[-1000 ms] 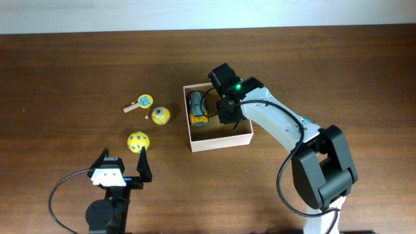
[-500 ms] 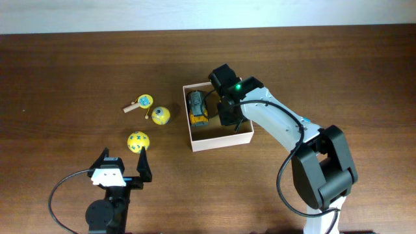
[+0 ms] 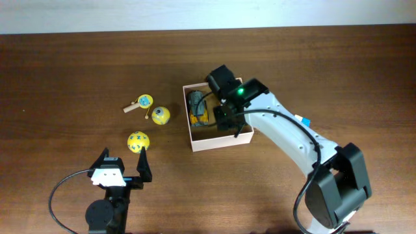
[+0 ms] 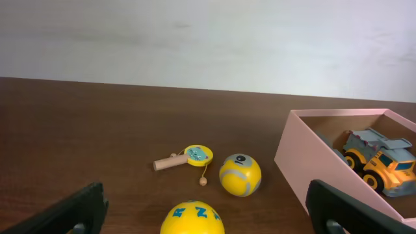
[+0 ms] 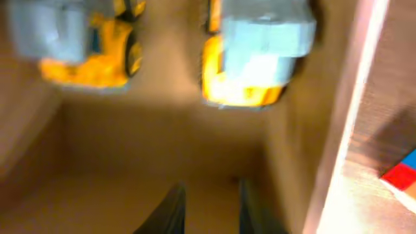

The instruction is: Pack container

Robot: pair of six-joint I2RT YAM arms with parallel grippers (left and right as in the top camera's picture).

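The container [image 3: 220, 143] is a shallow white-walled box with a tan inside, near the table's middle. A yellow and grey toy truck [image 3: 198, 109] lies in its left part. My right gripper [image 3: 225, 121] hangs inside the box. The blurred right wrist view shows its gripper [image 5: 208, 190] slightly open, nothing between the fingers, over the container's floor [image 5: 149, 143]. Two toy trucks [image 5: 84, 45] [image 5: 257, 55] lie just beyond the fingertips. My left gripper [image 3: 123, 157] rests wide open at the front left; in its own view the gripper [image 4: 207, 209] frames a lettered yellow ball [image 4: 192, 219].
Left of the box lie a lettered yellow ball [image 3: 137, 142], a yellow ball with grey stripes [image 3: 160, 115] [image 4: 240, 174] and a small wooden drum rattle [image 3: 142, 103] [image 4: 188, 156]. A red and blue block [image 5: 402, 175] sits outside the box's right wall.
My right gripper has drawn back toward the box's front wall and its jaws have parted a little. The left arm has not moved.
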